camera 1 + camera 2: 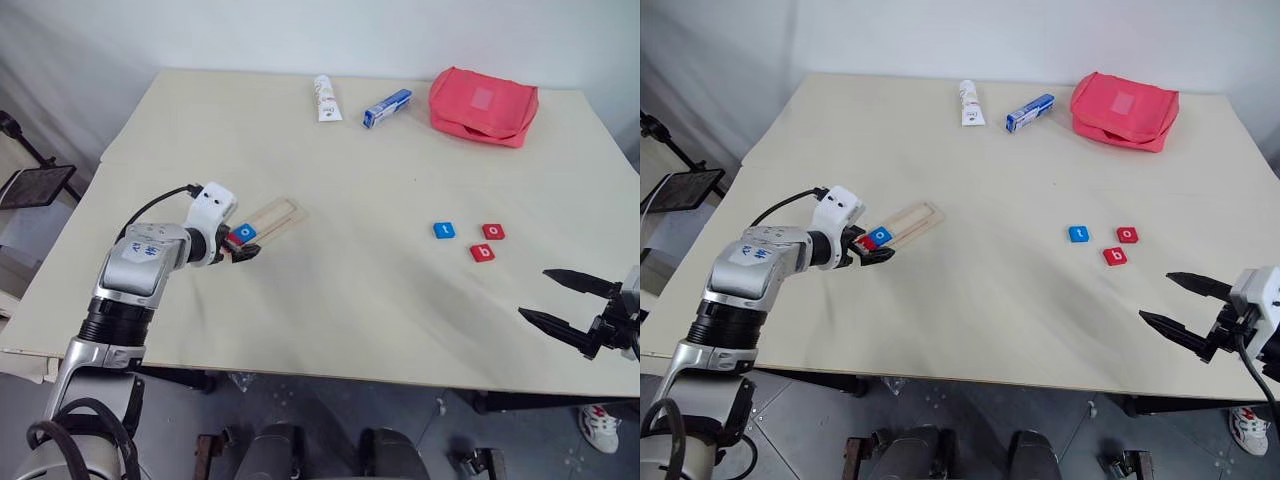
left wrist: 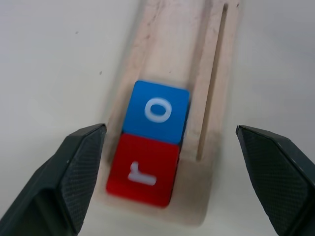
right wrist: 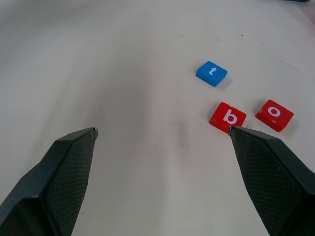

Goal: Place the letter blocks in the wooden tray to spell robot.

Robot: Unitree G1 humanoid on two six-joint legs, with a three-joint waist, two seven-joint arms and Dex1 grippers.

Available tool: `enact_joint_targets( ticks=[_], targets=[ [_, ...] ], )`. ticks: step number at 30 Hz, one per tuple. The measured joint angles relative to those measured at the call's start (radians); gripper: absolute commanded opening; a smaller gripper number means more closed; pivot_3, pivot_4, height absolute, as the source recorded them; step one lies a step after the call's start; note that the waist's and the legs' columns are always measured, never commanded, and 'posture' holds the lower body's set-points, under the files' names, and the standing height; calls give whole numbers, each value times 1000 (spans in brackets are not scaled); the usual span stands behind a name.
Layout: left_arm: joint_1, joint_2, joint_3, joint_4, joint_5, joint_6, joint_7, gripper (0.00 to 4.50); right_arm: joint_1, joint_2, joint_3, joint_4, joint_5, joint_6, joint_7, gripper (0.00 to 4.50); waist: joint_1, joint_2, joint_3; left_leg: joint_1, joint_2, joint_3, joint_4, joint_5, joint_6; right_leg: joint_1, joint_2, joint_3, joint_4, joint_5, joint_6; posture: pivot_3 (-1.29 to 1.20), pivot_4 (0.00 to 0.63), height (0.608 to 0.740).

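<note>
Pale wood forms the wooden tray [image 2: 167,113], a long narrow strip with a lengthwise groove, lying at an angle on the cream table [image 1: 380,300]. All places below are given relative to this tray.

Two letter blocks lie on the tray at its end nearest the robot. The red "r" block [image 2: 142,169] sits at the very end. The blue "o" block [image 2: 156,112] sits next along the tray, edge to edge with the "r" block. The rest of the tray surface beyond the "o" block is bare wood.

The left gripper [image 2: 170,162] is at the near end of the tray. Its two black fingers [image 2: 74,172] are spread wide, one on each side of the tray end, and grip nothing. Both fingers stand clear of the blocks.

The remaining three letter blocks lie loose on the table, well apart from the tray, on the robot's right side of it. The blue "t" block [image 1: 444,230] is the nearest of them to the tray. The red "o" block [image 1: 493,231] lies just beyond the "t" block. The red "b" block [image 1: 482,252] lies just beside both, closer to the robot.

The right gripper [image 1: 550,298] hangs over the table's right side, farther from the tray than the three loose blocks. Its fingers are spread wide and hold nothing.

On the far side of the table from the tray lie a white tube [image 1: 326,98], a blue-and-white box [image 1: 387,108] and a red pouch [image 1: 483,105].
</note>
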Motion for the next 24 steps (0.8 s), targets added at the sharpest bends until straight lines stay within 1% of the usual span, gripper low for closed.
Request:
enact_joint_targets(
  ticks=[4, 10, 21, 24],
  targets=[
    [-28, 35, -33, -2, 6, 19, -33, 4500, -5, 0, 1, 0, -2, 3, 0, 4452, 1, -1, 0, 0, 0, 0, 0, 0, 0, 0, 0, 0, 0, 0, 0, 0, 150, 740],
    [-83, 54, -70, 7, 18, 37, -75, 4500, -20, 0, 5, 0, -9, 11, -2, 4452, 2, -1, 1, -1, -1, -1, 0, 0, 0, 0, 0, 0, 0, 0, 0, 0, 150, 740],
    [-156, 52, -145, 161, 70, -11, -134, 4500, -20, 0, 10, 0, -12, 24, -5, 4452, 2, -1, 1, -1, -1, -1, 0, 0, 0, 0, 0, 0, 0, 0, 0, 0, 150, 740],
    [-168, 47, -149, 194, 78, -40, -154, 4500, -18, 0, 10, 0, -12, 26, -6, 4452, 2, -1, 1, -1, -1, -1, 0, 0, 0, 0, 0, 0, 0, 0, 0, 0, 150, 740]
  ],
)
